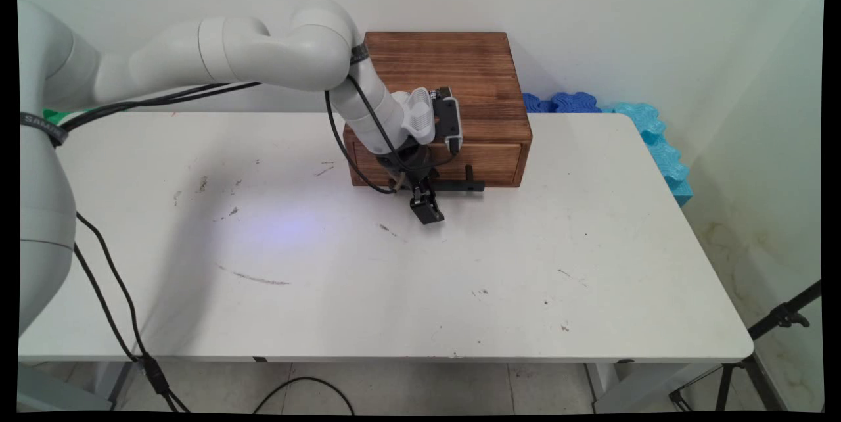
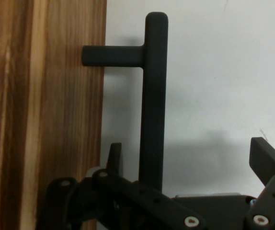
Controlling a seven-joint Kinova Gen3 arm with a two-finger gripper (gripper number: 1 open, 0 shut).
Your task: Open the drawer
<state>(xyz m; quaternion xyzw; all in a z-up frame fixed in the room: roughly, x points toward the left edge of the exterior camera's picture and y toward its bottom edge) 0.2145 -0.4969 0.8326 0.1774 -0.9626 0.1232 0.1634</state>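
A white arm reaches in from the left, over a white table [image 1: 591,264], and bends down in front of a brown wooden box [image 1: 453,80]. The box sits at the table's far edge, near the middle, against the pale wall. Its front holds a single drawer [image 1: 489,162], facing the near side of the table.

A black bar handle [image 1: 460,185] is fixed across the drawer front. Its long axis runs left to right, level with the table and parallel to the drawer face, and short posts hold it off the wood. In the hand view the same handle [image 2: 153,105] stands vertical, with one post joining it to the wood grain on the left of the picture.

The black gripper [image 1: 426,204] points down toward the table at the left part of the handle. Its fingers are spread apart: in the hand view one finger [image 2: 114,158] lies between the bar and the wood, the other finger [image 2: 267,160] is well out on the far side, and neither is seen touching the bar.

A black strap near the arm's base bears white letters, partly cut off, that begin "SAM".

The table top is scuffed, with dark marks and grey smears. Blue foam mats [image 1: 650,133] with toothed edges lean against the wall behind the table's right end. A black tripod leg [image 1: 782,317] shows at the lower right, and black cables [image 1: 118,304] hang to the tiled floor on the left.
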